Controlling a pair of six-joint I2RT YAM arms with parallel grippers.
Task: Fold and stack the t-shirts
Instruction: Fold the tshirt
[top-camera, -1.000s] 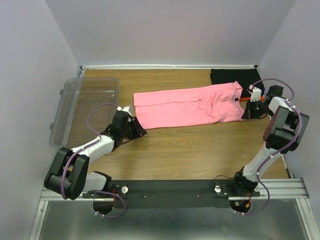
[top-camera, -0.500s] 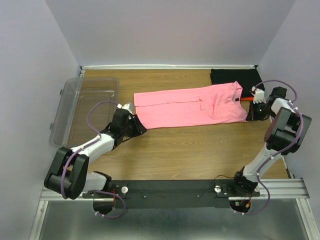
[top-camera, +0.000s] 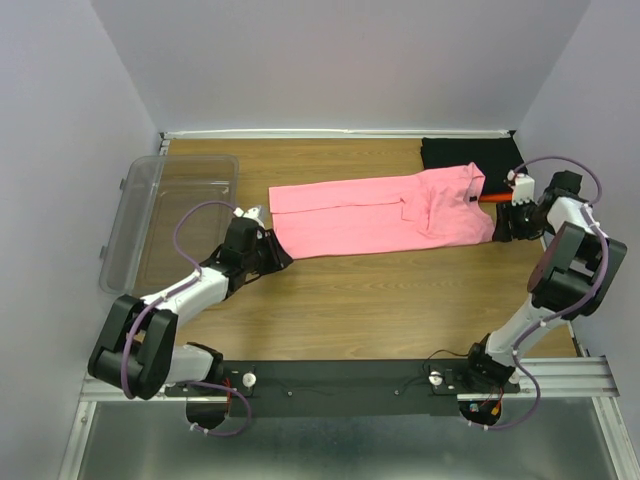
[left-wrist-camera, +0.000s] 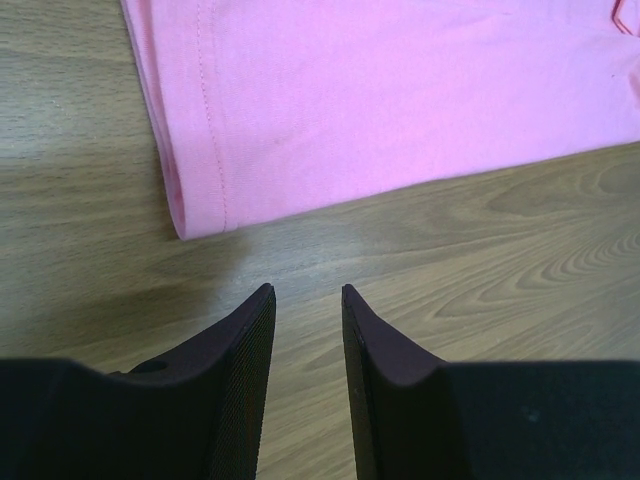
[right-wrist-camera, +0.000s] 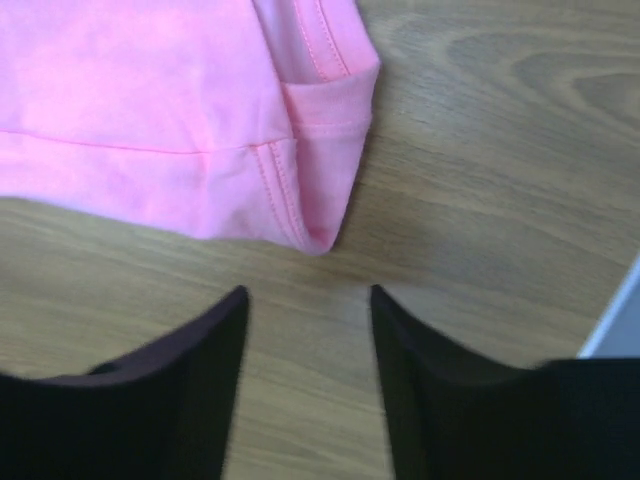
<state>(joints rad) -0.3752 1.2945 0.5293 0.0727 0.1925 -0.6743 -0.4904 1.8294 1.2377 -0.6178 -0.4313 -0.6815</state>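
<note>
**Pink shirt in a long strip, cross fold next**

The pink t-shirt (top-camera: 380, 212) lies lengthwise on the far bench (top-camera: 400, 300). The left end effector (left-wrist-camera: 305, 300) and right end effector (right-wrist-camera: 305, 300) sit just short of its ends, jaws parted and empty. Next, probably, pinch an end and carry it across.

The left arm (top-camera: 190, 290) and right arm (top-camera: 548, 300) have white tubes between bulky black joints, each trailed by a looping purple cable (top-camera: 205, 205). Both are bolted to a black rail (top-camera: 340, 378). The left gripper (left-wrist-camera: 306, 292) and right gripper (right-wrist-camera: 307, 292) have dark, wedge-shaped, finely textured fingers (left-wrist-camera: 240, 370).
</note>
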